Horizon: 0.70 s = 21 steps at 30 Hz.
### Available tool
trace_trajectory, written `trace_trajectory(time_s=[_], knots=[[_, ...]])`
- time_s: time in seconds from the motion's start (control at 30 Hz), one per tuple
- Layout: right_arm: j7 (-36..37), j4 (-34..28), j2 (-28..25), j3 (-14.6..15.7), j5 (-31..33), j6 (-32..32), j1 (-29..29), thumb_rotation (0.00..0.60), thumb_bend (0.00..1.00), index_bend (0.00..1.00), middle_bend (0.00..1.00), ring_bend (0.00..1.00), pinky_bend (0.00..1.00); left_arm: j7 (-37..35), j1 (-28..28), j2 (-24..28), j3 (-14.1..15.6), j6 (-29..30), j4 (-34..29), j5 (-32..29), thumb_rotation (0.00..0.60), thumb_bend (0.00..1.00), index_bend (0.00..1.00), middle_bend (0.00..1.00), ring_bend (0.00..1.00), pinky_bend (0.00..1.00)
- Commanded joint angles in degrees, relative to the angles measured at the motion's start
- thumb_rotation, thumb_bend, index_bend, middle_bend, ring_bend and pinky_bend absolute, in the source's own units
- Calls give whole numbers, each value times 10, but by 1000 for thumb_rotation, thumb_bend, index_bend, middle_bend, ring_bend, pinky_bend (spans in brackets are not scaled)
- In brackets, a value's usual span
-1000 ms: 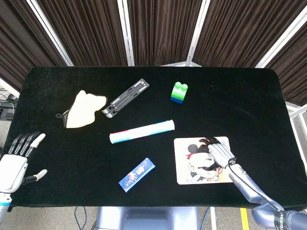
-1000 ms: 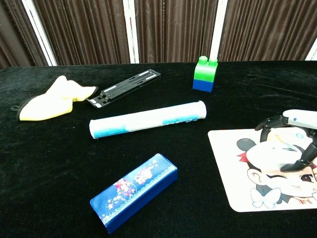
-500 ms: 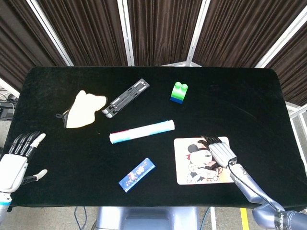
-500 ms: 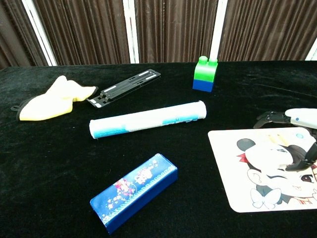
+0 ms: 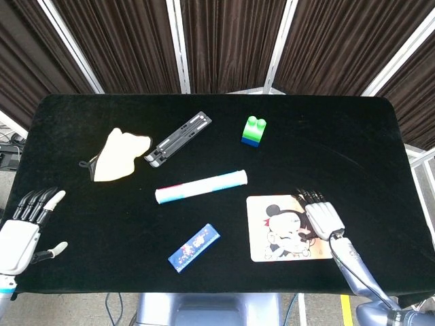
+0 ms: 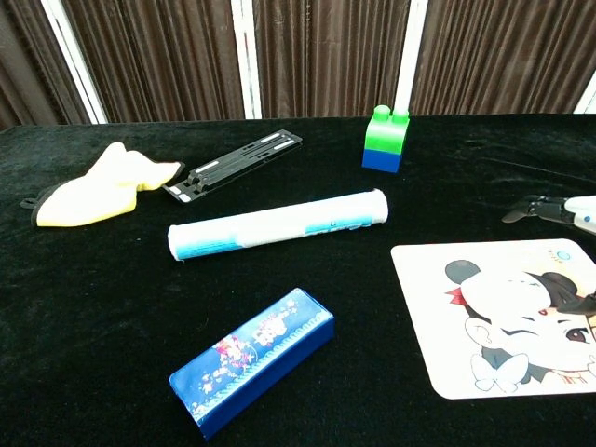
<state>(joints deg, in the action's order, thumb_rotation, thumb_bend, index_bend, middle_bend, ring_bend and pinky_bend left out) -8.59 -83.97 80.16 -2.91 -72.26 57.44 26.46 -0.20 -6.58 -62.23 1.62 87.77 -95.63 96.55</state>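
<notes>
Head view alone shows both robot hands, left (image 5: 19, 234) and right (image 5: 325, 216), spread, holding nothing.

Right hand (image 5: 322, 216) over mouse pad (image 5: 275, 234) edge; bare cloth rightward, rolled tube (image 5: 201, 187) blocks leftward.

Table covering (image 5: 340, 129): black cloth, matt, velvet-like nap. Square cartoon-print mouse pad (image 5: 279, 231): smooth, low sheen. Blue rectangular printed box (image 6: 253, 372): glossy wrapper. White-and-blue rolled tube (image 6: 277, 224): smooth, looks like paper or film. Green-and-blue toy brick (image 5: 253, 131): shiny plastic. Yellow crumpled cloth (image 5: 117, 155): soft, matt. Black folding stand (image 6: 235, 165): hard, semi-matt plastic or metal. Right hand (image 5: 324, 216): silver-grey, satin shell.
</notes>
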Motion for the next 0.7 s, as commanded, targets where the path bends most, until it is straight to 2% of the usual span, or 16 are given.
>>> trace_trajectory(time_s=[0.03,0.37,0.7], knots=[[-3,6,8,-1,4,0,-2,600,141,94,0,0,0,1,0,0,0,0,-1,1,600,128,0,0,0,0],[-15,15,22,-8,21,-14,4,600,142,94,0,0,0,-6,1,2,-1,4,1,1,600,129,0,0,0,0],[-26,49,55,-19,32,-14,13,600,143,94,0,0,0,-10,4,0,-7,12,7,-5,600,128,0,0,0,0]])
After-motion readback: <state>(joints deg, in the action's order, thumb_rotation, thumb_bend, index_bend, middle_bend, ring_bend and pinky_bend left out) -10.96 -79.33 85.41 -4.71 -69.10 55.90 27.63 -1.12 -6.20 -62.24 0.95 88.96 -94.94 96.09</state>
